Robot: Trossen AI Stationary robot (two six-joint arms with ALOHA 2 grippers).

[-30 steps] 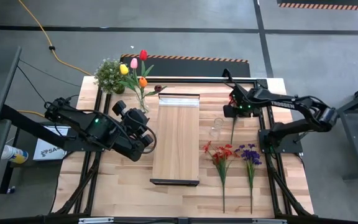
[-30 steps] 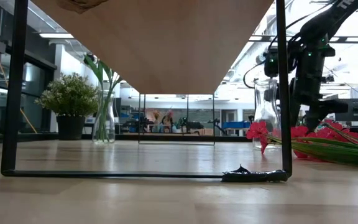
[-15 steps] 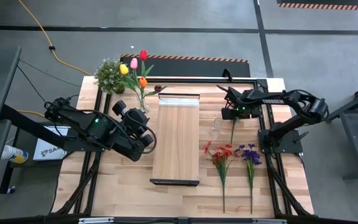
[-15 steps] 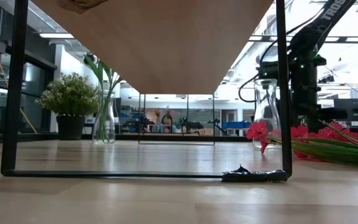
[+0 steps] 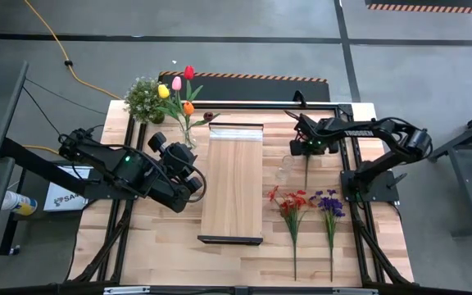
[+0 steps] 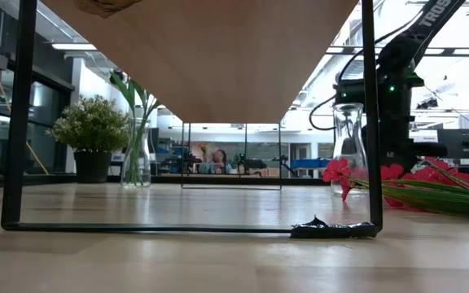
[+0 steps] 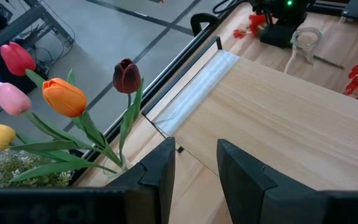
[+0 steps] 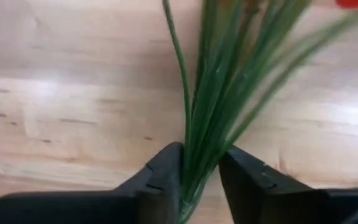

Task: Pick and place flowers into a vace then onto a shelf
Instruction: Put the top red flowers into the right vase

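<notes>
My right gripper [image 5: 304, 149] points down at the table's far right, closing on a green-stemmed flower [image 5: 306, 174] that lies on the wood with red blooms [image 7: 253, 21] near the gripper. An empty clear glass vase [image 5: 284, 170] stands just left of it. A red spray [image 5: 292, 201] and a purple cluster [image 5: 330, 203] lie nearer the front. Tulips [image 5: 180, 90] stand in another glass vase [image 5: 188, 135] at the far left. The shelf [image 5: 234, 182] runs down the table's middle. My left gripper [image 7: 194, 171] hovers open left of the shelf. My right gripper is closing on a bundle of thin green stems and leaves [image 8: 199, 163] between its two fingers [image 8: 166, 177]. It comes at them from above, pointing down. The leaves fan out beyond the fingers over the tabletop, and the rest of the flower lies on the table.
A bushy potted plant [image 5: 144, 98] stands at the far left corner beside the tulips. A black frame rail [image 5: 260, 106] runs along the far edge and a post [image 6: 370, 114] stands by the right arm. Bare wood lies at the near left [image 5: 146, 246].
My right gripper has come down toward the flower on the table and shifted slightly toward the left edge, its arm folding lower. The flowers and the vases have kept their places.
</notes>
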